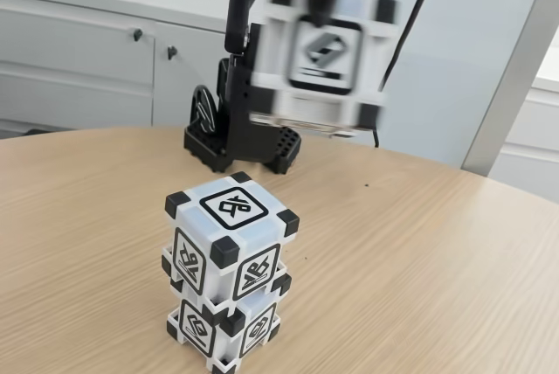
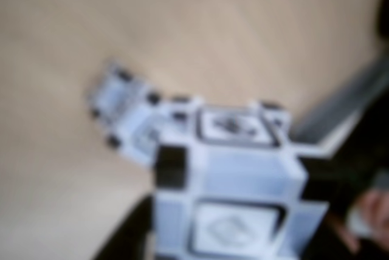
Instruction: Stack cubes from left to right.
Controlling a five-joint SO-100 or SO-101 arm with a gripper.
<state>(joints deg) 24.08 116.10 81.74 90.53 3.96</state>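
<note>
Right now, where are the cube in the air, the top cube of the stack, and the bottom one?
Lifted cube (image 1: 325,58), fixed view: its front glyph face.
Top stacked cube (image 1: 232,206), fixed view: its upper face.
Bottom stacked cube (image 1: 199,326), fixed view: its left side face.

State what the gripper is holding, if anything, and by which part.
The gripper holds the third cube in the air, gripped from above at its top; the blur hides exactly where the fingers touch.

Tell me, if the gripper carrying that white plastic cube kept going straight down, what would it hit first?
Probably the bare wooden table: the held cube seems up and right of the two-cube stack, though depth is unclear.
</note>
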